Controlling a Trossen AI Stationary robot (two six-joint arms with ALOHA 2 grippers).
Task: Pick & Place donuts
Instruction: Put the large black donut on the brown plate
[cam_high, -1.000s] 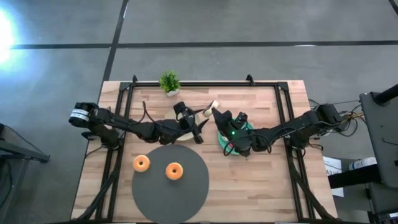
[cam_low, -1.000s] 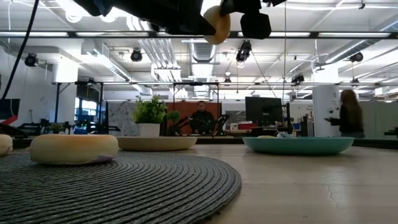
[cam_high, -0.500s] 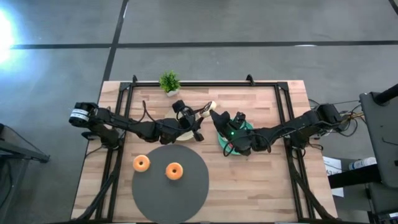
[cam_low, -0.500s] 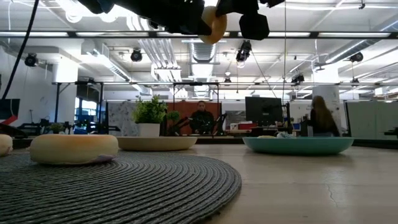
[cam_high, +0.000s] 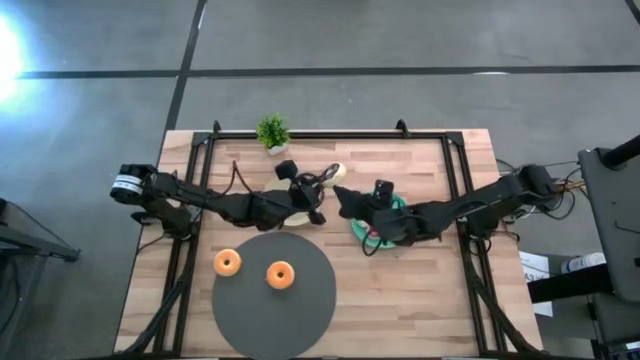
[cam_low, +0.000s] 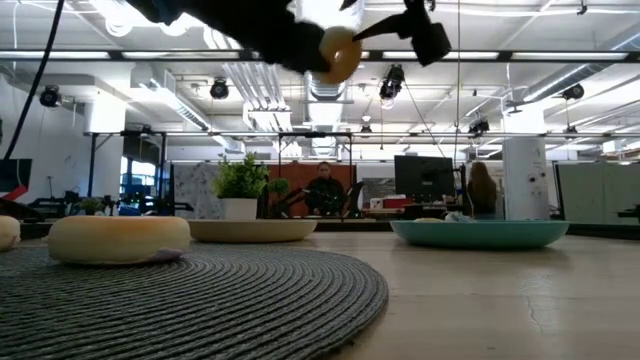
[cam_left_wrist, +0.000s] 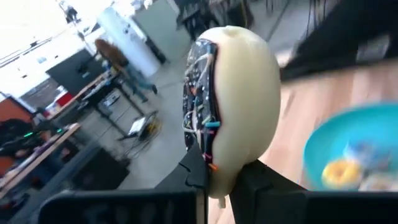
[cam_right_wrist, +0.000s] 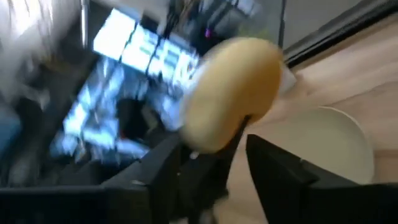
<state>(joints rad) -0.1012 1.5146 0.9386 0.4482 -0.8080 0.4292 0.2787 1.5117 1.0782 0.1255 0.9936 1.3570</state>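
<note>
A pale cream donut (cam_high: 335, 172) hangs high over the table's middle, between my two grippers. My left gripper (cam_high: 326, 180) is shut on it, above the beige plate (cam_high: 298, 212). My right gripper (cam_high: 343, 198) stands open close to the donut's right side, over the teal plate (cam_high: 362, 232); its fingers (cam_right_wrist: 168, 168) flank the donut's rim (cam_right_wrist: 233, 93). Two orange donuts (cam_high: 227, 263) (cam_high: 279, 275) lie flat on the dark round mat (cam_high: 300, 310). The teal plate (cam_left_wrist: 367, 134) holds a small yellow donut (cam_left_wrist: 341, 173). My left gripper pinches the donut's lower rim (cam_left_wrist: 219, 177) between its two fingers, one on each flat face. The fingers come level from the table's left. The donut stands on edge above them, lifted clear (cam_low: 338, 52). My right gripper's open fingers are beside the rim; touching or not, I cannot tell.
A small potted plant (cam_high: 271, 132) stands at the far edge. The mat fills the near middle of the table. People show in the room beyond the table (cam_low: 325, 190). Bare wood lies at the near right (cam_high: 420, 300).
My left gripper has shut on the donut and taken hold of it. My right gripper, shut on the donut before, has opened. The donut has shifted slightly toward the table's left and a little down, staying clear of the table.
</note>
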